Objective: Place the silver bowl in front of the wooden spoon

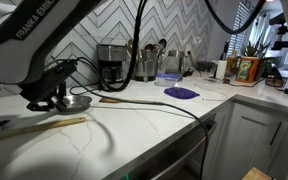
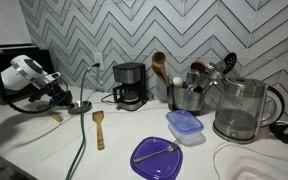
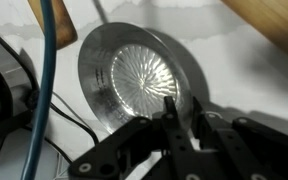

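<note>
The silver bowl [image 3: 134, 75] is shallow and shiny and rests on the white counter, seen in both exterior views [image 1: 77, 101] [image 2: 80, 107]. My gripper [image 3: 183, 112] reaches down over its near rim, with the two dark fingers close together and the rim between them. The gripper also shows in both exterior views [image 1: 56, 93] [image 2: 64, 95]. The long pale wooden spoon [image 1: 39, 126] lies flat on the counter just beside the bowl. Part of its handle crosses the wrist view's top right corner [image 3: 274, 28].
A shorter, darker wooden piece [image 2: 99, 130] lies mid-counter. A purple plate [image 2: 156, 154], a blue-lidded container [image 2: 184, 125], a kettle [image 2: 242, 108], a coffee maker [image 2: 130, 85] and a utensil holder [image 2: 189, 96] stand further along. A blue cable [image 3: 46, 80] runs past the bowl.
</note>
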`<state>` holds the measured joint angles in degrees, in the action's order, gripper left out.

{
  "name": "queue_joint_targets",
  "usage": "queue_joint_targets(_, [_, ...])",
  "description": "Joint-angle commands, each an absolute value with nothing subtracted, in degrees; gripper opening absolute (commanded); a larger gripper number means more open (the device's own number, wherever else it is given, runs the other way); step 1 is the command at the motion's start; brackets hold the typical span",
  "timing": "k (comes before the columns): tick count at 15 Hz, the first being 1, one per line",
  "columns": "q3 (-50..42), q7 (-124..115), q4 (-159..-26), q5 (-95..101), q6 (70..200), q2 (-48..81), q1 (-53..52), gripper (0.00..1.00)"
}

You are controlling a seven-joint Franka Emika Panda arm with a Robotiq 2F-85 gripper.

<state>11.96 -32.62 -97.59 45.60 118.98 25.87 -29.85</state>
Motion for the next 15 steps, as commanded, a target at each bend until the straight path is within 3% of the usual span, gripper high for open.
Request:
queue_joint_targets(1, [11.42, -33.67, -96.70, 46.23, 117.61, 26.90, -30.61, 0.21])
queue_joint_targets(8, [11.28, -33.61, -96.46, 46.55, 116.74, 27.15, -31.05, 0.00])
queue_joint_targets(15, [11.48, -33.43, -95.08, 47.67, 113.33, 26.51, -32.40, 0.01])
